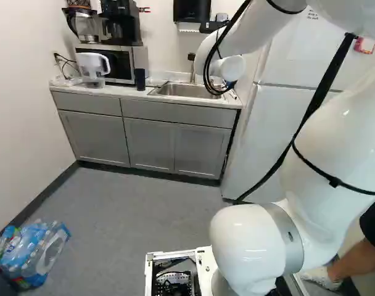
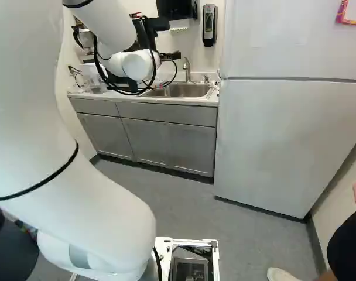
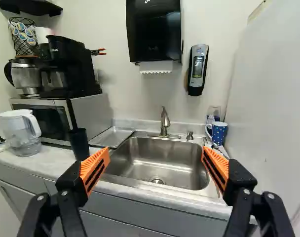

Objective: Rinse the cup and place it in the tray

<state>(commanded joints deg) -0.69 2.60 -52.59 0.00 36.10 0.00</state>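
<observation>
Sink [image 3: 140, 169]: metal, smooth, with bright reflections. Faucet [image 3: 165, 123]: metal, satin sheen. Tray [image 3: 112, 137]: metal in appearance, dull shine. Tumbler [image 3: 79, 144]: smooth, near matt; material cannot be determined. Mug [image 3: 218, 134]: smooth, ceramic in appearance. Pitcher [image 3: 22, 139]: clear plastic body. Towel dispenser [image 3: 154, 30]: glossy plastic; towel [image 3: 156, 66]: paper. Cabinet doors [image 1: 149, 145]: smooth, matt. Arm casing [image 1: 246, 246]: smooth, glossy. Finger pads [image 3: 94, 169]: matt, ribbed.

You face gray flat-front cabinets [image 1: 149, 143] beneath pale walls [image 1: 18, 102], beside a tall white refrigerator [image 2: 283, 140] on gray flooring [image 1: 132, 203].
</observation>
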